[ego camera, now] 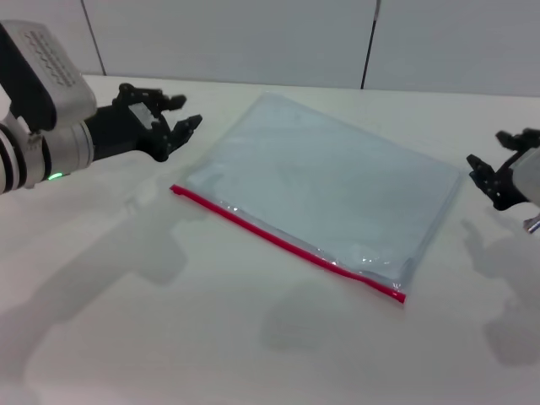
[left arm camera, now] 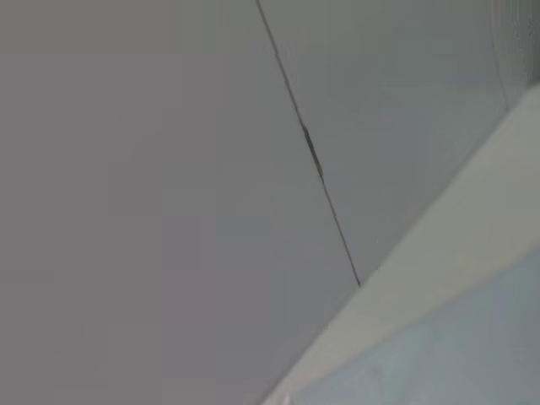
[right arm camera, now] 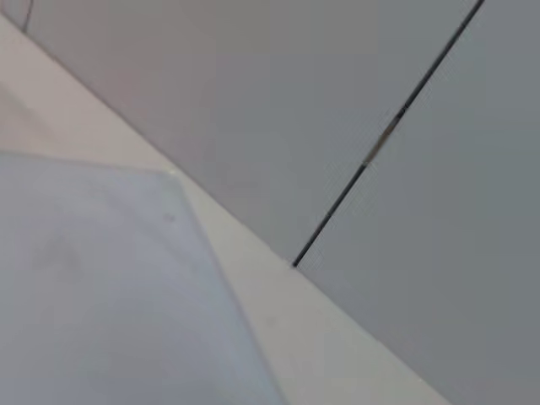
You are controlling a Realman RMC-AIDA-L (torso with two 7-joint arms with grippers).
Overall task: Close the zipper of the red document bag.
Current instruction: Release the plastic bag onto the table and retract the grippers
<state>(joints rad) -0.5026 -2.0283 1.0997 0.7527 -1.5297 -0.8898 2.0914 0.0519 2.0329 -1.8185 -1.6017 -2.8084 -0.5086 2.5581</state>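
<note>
The bag (ego camera: pixel 325 190) lies flat on the table (ego camera: pixel 126 337), zipper (ego camera: pixel 287 243) along its near edge. Left gripper (ego camera: pixel 173 125) hovers beside its left corner, jaws apart; right gripper (ego camera: pixel 498 173) beside its right edge, jaws apart.

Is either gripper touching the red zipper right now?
No. In the head view the left gripper and right gripper both sit apart from the zipper on the document bag.

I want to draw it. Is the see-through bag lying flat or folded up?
Flat. The clear document bag lies spread on the table, its zipper edge straight.
</note>
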